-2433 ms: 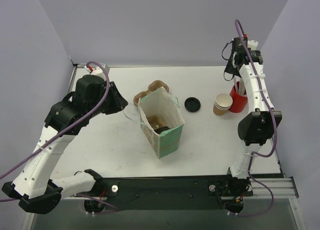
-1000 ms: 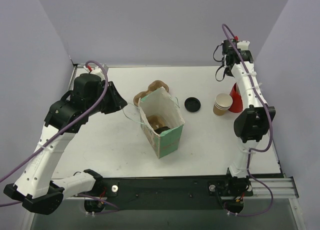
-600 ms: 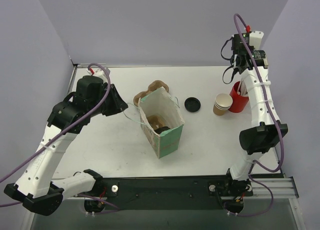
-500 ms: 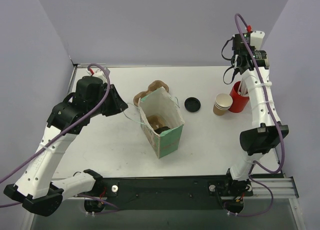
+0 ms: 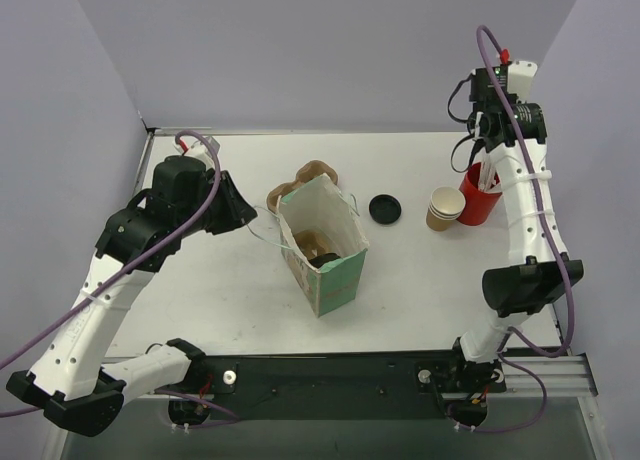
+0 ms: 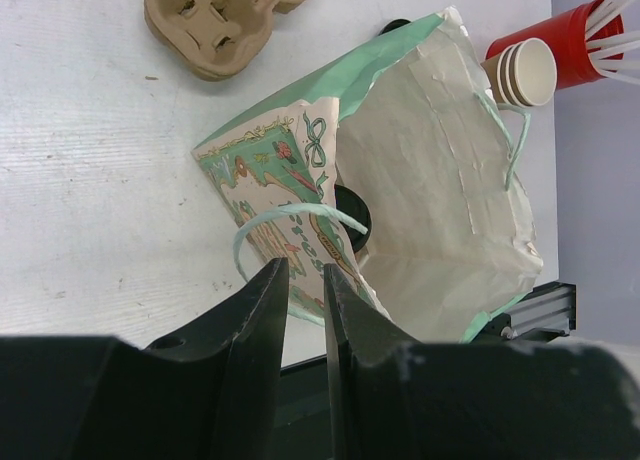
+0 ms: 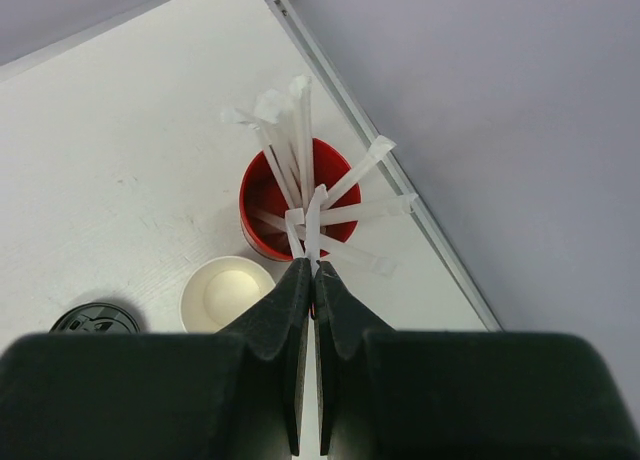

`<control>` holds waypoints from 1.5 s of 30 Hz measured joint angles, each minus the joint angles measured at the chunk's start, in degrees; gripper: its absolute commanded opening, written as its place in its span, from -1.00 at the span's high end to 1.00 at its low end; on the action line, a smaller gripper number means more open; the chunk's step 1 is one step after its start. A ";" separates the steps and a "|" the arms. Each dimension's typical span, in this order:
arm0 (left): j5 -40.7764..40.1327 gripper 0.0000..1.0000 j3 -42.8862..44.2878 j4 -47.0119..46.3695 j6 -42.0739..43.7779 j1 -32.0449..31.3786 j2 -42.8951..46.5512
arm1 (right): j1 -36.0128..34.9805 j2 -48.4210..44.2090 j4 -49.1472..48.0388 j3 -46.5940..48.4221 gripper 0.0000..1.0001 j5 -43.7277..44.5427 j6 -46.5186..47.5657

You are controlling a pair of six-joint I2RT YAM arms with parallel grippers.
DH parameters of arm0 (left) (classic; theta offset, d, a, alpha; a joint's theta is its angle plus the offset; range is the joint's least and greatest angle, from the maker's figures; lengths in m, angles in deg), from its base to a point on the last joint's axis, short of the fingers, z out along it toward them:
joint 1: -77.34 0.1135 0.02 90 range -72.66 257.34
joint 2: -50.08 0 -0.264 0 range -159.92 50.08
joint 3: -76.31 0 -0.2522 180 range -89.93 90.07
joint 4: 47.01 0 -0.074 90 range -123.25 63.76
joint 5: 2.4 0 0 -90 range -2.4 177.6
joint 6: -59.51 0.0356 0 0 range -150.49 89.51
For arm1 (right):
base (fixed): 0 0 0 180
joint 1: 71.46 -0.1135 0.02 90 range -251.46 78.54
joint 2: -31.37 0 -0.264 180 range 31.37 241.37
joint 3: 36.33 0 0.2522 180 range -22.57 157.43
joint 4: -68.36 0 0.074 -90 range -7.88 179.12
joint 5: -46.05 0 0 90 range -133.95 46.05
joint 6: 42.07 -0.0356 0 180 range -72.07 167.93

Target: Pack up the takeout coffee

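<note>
The takeout coffee (image 5: 445, 208) is a cup with a black lid, inside the open paper bag on the white counter (image 5: 420, 280). Its mouth is covered by the lid, and the coffee itself can't be seen. It is well to the left of the red cup (image 5: 472, 208), and a little apart from the loose black lid (image 5: 385, 209) on the counter.
</note>
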 measured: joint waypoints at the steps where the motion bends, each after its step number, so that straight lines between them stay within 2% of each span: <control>1: 0.02 0.38 -0.11 0.02 -0.02 0.00 0.07 | 0.02 -0.42 0.02 -0.20 1.00 0.00 -0.02; 15: 0.02 0.38 -1.01 -0.04 -0.09 0.02 0.85 | 2.27 -1.40 0.22 -4.37 1.00 -1.33 -1.42; 18: 0.02 0.38 -1.09 -0.04 -0.09 0.02 0.90 | 2.29 -0.96 0.24 -4.24 0.86 -1.97 -1.73; 24: 0.02 0.38 -1.14 -0.07 -0.07 0.13 1.03 | 3.61 2.86 0.24 -4.00 0.87 -4.02 -2.62; 26: 0.02 0.38 -1.14 -0.07 -0.07 0.22 1.09 | 4.61 4.72 0.26 -3.87 0.68 -4.90 -3.06; 27: 0.02 0.38 -1.14 -0.09 -0.07 0.26 1.09 | 5.14 6.08 0.26 -3.54 0.35 -5.44 -3.32; 30: 0.02 0.38 -1.14 -0.17 -0.07 0.28 1.09 | 6.25 9.62 0.22 -2.97 0.00 -6.49 -3.80; 35: 0.02 0.38 -1.14 -0.42 -0.04 0.46 1.09 | 7.21 11.52 0.76 -2.71 0.01 -7.82 -3.93; 42: 0.04 0.38 -1.14 -0.42 0.22 1.05 1.09 | 7.17 11.34 1.27 0.31 0.25 -8.79 -4.96; 45: 0.04 0.38 -1.14 -0.42 0.26 1.42 1.09 | 6.91 11.32 1.42 0.31 0.28 -8.87 -5.18</control>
